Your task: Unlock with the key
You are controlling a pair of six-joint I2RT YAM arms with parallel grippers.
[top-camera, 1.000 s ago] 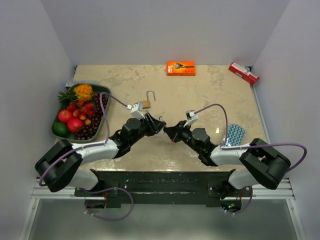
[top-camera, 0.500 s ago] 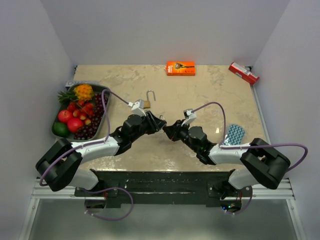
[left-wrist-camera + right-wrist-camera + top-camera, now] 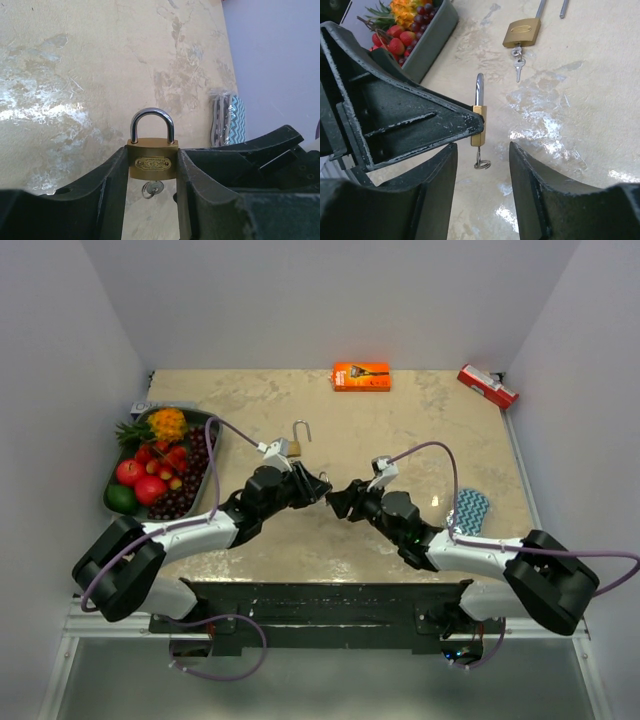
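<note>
A brass padlock [image 3: 152,160] with its steel shackle closed is clamped by the body between my left gripper's [image 3: 152,150] fingers, above the table. The key [image 3: 151,188] sticks in the keyhole on its underside, a small ring hanging from it. In the right wrist view the padlock [image 3: 479,125] is seen edge-on, with the key [image 3: 481,159] below it. My right gripper [image 3: 481,146] stands open, one finger on each side of the key and touching neither it nor the padlock. From above, both grippers [image 3: 318,485] [image 3: 335,502] meet tip to tip at mid-table.
A second brass padlock [image 3: 293,445] with an open shackle and keys lies just behind the grippers. A tray of fruit [image 3: 210,430] is at the left. An orange box [image 3: 361,376] and a red box [image 3: 487,386] sit at the back. A chevron pouch [image 3: 468,508] lies at the right.
My right gripper, shut on the key a second ago, has opened and let it go. The left gripper still holds the padlock in the same spot.
</note>
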